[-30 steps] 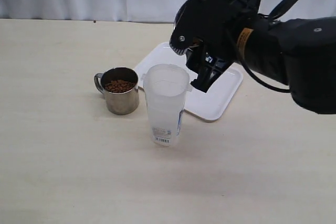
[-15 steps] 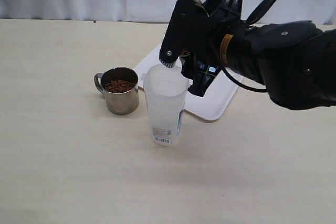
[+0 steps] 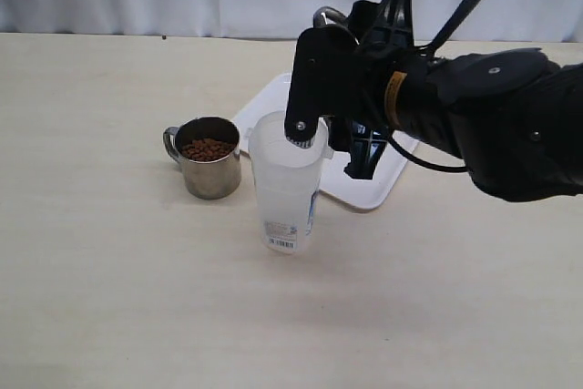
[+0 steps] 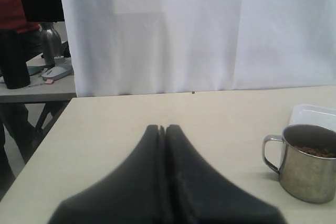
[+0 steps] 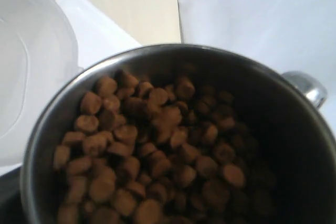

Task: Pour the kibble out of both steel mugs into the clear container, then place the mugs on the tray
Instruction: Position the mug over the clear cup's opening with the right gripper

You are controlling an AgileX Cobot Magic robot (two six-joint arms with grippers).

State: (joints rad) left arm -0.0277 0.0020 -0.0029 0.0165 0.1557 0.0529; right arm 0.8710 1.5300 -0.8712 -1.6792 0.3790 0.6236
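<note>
Mugs (image 3: pixel 211 179) two, container (image 3: pixel 287 196) one, tray (image 3: pixel 373 189) one

You had a pale beige table (image 3: pixel 109 298) carrying three things: a steel mug (image 3: pixel 214 179) standing upright, the clear container (image 3: pixel 287 193) upright just beside it, and the white tray (image 3: pixel 378 187) lying flat behind the container.
</note>
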